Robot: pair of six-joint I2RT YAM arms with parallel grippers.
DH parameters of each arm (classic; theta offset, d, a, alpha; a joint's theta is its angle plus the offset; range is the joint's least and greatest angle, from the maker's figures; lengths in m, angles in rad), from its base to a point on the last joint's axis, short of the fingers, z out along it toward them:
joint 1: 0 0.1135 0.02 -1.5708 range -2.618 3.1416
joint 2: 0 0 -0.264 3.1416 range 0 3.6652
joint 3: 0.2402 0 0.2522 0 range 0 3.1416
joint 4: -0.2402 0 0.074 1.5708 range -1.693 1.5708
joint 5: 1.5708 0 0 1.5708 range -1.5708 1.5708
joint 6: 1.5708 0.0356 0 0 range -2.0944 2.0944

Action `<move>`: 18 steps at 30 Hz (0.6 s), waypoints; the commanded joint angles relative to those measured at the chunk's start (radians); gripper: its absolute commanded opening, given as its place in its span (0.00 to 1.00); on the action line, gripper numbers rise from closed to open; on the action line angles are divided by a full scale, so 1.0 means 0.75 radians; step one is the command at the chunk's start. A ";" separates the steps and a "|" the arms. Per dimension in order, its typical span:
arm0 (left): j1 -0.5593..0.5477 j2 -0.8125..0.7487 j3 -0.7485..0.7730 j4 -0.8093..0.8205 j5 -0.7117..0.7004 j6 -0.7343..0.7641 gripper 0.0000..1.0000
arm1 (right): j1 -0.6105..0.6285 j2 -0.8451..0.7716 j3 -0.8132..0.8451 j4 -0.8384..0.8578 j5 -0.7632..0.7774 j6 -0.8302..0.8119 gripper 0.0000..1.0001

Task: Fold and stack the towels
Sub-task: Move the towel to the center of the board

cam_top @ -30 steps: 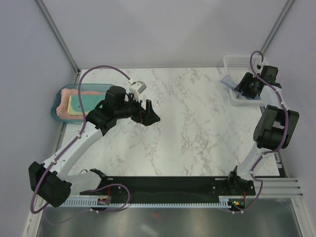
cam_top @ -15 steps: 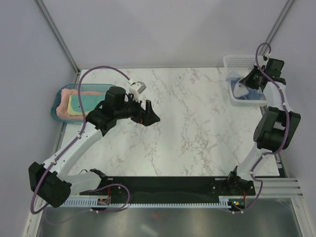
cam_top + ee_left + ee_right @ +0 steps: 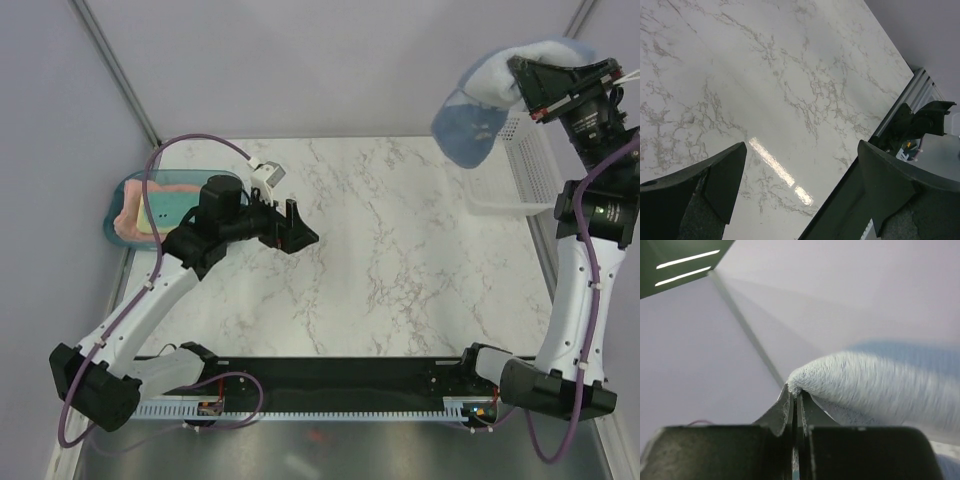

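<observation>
High above the white mesh basket [image 3: 535, 165], the right jaws pinch an edge of the light blue towel [image 3: 472, 122] so it hangs free to unfurl, while the left jaws gape empty over the surface [image 3: 790, 75] well left of the basket, likely awaiting a corner.

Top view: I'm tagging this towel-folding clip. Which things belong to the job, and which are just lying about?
Job: light blue terry towel, in the right gripper; salmon-pink terry towel; pale yellow terry towel.
Also job: translucent teal tray; white mesh basket.
Lying about: nothing.
</observation>
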 commanded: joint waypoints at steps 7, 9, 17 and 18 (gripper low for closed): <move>0.005 -0.134 0.066 0.003 -0.026 -0.120 1.00 | 0.385 -0.125 -0.488 -0.246 -0.028 -0.048 0.00; 0.005 -0.140 0.029 -0.001 -0.065 -0.118 0.99 | 0.597 -0.135 -0.687 -0.397 0.237 -0.162 0.00; 0.007 -0.148 -0.085 -0.042 -0.237 -0.149 0.98 | 1.227 0.142 -0.927 -0.431 0.719 -0.207 0.00; 0.009 -0.140 -0.091 -0.044 -0.281 -0.153 0.98 | 1.248 0.199 -0.917 -0.423 0.727 -0.207 0.02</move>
